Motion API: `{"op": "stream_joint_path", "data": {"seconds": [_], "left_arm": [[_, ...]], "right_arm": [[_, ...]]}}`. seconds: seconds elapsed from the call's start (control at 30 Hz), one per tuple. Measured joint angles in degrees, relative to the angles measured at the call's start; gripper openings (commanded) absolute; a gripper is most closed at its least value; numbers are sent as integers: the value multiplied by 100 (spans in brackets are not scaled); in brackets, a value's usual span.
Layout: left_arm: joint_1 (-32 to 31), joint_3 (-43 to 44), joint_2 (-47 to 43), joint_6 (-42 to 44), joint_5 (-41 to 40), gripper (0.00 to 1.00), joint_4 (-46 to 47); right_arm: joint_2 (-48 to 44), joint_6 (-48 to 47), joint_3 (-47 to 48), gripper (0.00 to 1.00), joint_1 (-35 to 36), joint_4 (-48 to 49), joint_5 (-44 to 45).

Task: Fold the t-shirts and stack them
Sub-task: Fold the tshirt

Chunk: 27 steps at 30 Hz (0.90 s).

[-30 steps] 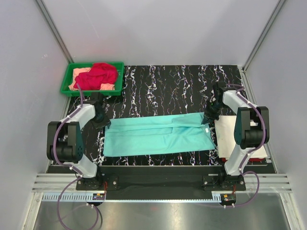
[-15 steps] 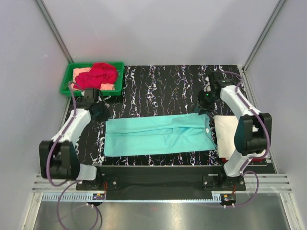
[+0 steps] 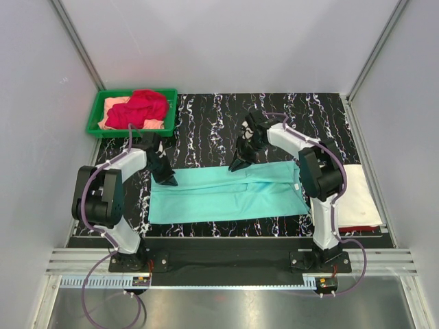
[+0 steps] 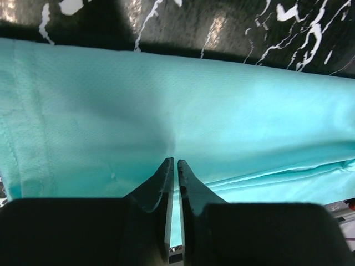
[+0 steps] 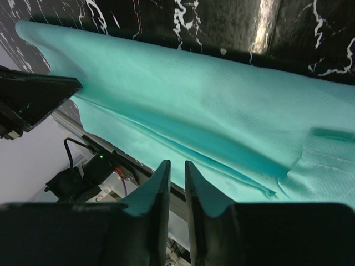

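**Top external view.** The mint-teal t-shirt [image 3: 226,195] lies in the middle of the frame on the black marbled table [image 3: 206,130], folded into a long band. Its long axis runs left to right. Both tools sit on the band's upper edge. The left gripper [image 3: 167,179] is at the upper-left corner, and the right gripper [image 3: 239,165] is near the middle of that edge. The left end is therefore the left arm's to take. The right end lies well off to the right of the right gripper, which would have to travel along the edge to reach it. From here I cannot tell how the jaws of either tool stand.

**Left wrist view.** The left gripper [image 4: 172,162] has its fingers drawn almost together, with only a thin slit between them. Its tips rest on the mint-teal t-shirt [image 4: 222,111], which fills the frame and runs across it. Whether any cloth is nipped I cannot tell.

**Right wrist view.** The right gripper [image 5: 177,164] has its fingers a little apart, with nothing between them. The mint-teal t-shirt [image 5: 222,111] stretches from upper left to lower right ahead of the tips.
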Motion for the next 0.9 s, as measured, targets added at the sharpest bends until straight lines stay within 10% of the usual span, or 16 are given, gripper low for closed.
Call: {"op": "stream_joint_path", "data": {"seconds": [0.4,0.67,0.9], "left_arm": [[9,-221,-68,-114,-11,2,-118],[-101,164,-1711,-81,-96,10,-334],[22,356,-367,-81,-118,0,-118]], "right_arm": [[256,57,-127,20,-52,85,37],[153,57,-837,20,-52,92,129],[-323,131,-1370,20,-52,254,122]]}}
